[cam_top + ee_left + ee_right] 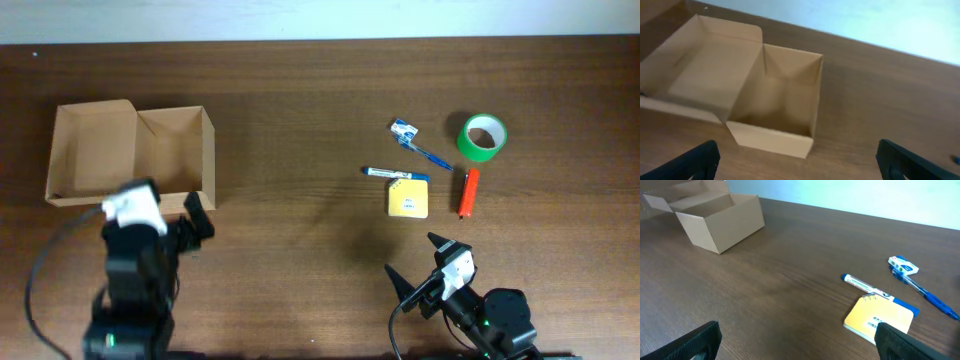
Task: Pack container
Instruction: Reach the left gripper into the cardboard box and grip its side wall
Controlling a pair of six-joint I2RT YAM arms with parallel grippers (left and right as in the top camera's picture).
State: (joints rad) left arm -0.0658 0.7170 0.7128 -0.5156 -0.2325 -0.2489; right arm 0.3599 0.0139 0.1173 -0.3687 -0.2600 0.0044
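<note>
Tan cardboard container (172, 150) with its hinged flap open sits empty at the left of the brown wooden tabletop (300, 120), just beyond the left pincer (798, 157). Both that and the right pincer (417, 258) gape wide, holding nothing. The right one should settle squarely over the nearby flat yellow notepad (408, 198) before closing.

The left arm (130, 290) covers part of the near edge of the box (95, 150). Far right of the box, the print on the yellow notepad (408, 198) is too small to read.

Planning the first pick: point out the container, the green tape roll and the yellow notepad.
container (172, 150): overhead view, bare inner floor
green tape roll (480, 152): overhead view, ring's near side
yellow notepad (408, 198): overhead view, cover's middle
</note>
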